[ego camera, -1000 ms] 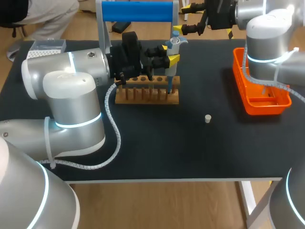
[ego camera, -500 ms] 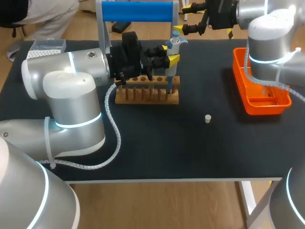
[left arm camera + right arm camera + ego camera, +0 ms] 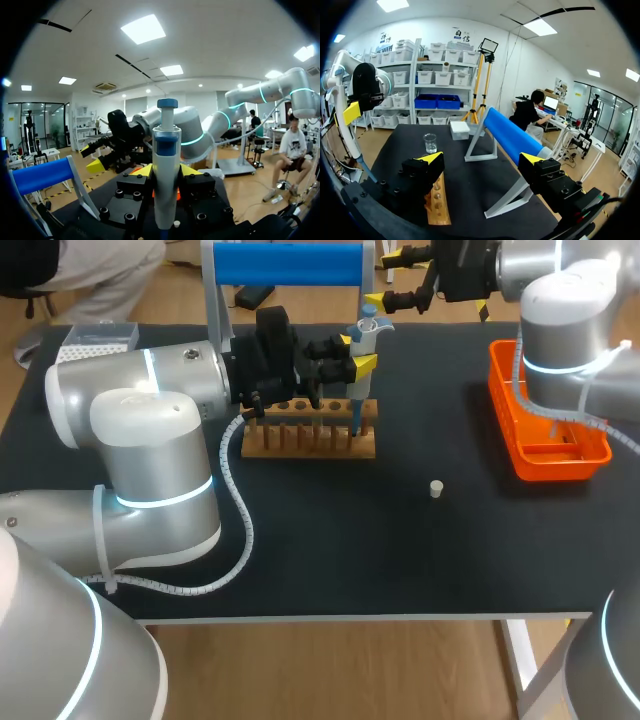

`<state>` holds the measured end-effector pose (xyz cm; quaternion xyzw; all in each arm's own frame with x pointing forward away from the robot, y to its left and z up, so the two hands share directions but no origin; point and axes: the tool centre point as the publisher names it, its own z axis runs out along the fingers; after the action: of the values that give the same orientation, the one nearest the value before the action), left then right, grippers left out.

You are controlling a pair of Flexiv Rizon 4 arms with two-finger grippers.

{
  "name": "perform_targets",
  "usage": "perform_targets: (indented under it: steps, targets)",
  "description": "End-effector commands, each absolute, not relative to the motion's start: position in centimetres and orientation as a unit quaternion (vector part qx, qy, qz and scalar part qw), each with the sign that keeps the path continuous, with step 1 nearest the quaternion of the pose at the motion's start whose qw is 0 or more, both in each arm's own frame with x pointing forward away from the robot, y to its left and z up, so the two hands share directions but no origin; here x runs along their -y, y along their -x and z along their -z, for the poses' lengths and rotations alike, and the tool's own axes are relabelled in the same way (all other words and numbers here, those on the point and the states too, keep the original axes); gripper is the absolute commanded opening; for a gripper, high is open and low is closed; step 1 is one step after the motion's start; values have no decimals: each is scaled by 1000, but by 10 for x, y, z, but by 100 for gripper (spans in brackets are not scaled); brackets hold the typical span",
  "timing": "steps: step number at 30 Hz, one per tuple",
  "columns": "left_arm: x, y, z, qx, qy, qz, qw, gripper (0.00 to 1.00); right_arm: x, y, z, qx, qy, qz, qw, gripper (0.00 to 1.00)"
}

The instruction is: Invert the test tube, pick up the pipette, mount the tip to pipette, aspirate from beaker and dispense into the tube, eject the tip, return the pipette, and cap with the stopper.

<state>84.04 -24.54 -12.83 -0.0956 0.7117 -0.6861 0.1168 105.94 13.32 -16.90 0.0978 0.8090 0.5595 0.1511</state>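
Head view: we are seeing the left gripper [image 3: 352,362] reaching in over the wooden rack [image 3: 310,440] on the far half of the tabletop [image 3: 330,540]. It is pinching the pipette [image 3: 368,332] by its body and holding it upright, so the lower end is pointing straight down at the holes at the rack's right end. We are reading this hold as meant for working one hole from above, though we are not making out the test tube or a mounted tip there. The stopper [image 3: 436,488] is lying alone on bare tabletop, well apart from the rack and nearer the orange tray [image 3: 503,410], probably waiting for the capping step. The right gripper [image 3: 392,278] is hanging near the far edge, just beside the blue-barred stand [image 3: 288,265]. Its fingers are spread and holding nothing, and it is sitting clear of the left arm's work. Left wrist view: the pipette is standing between the two yellow tips, which are pressing on its body from either side, plunger knob uppermost. The right gripper is showing beyond it, spread. Right wrist view: we are looking out along widely spread fingers with nothing between them. The rack is lying under one finger, the beaker [image 3: 430,142] is standing on the tabletop ahead, beyond the rack, and the left arm with the pipette is showing off to that same side.
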Motion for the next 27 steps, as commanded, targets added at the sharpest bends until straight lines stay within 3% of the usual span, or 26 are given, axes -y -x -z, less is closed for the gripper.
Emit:
perform_targets:
  steps: [1, 27]
  targets:
    - [246, -840, 129, -710, 96, 687, 119, 0, -132, -1059, 168, -810, -97, -558, 150, 100]
    - [124, -891, 121, -769, 173, 593, 164, 0, -132, -1059, 168, -810, -97, -558, 150, 100]
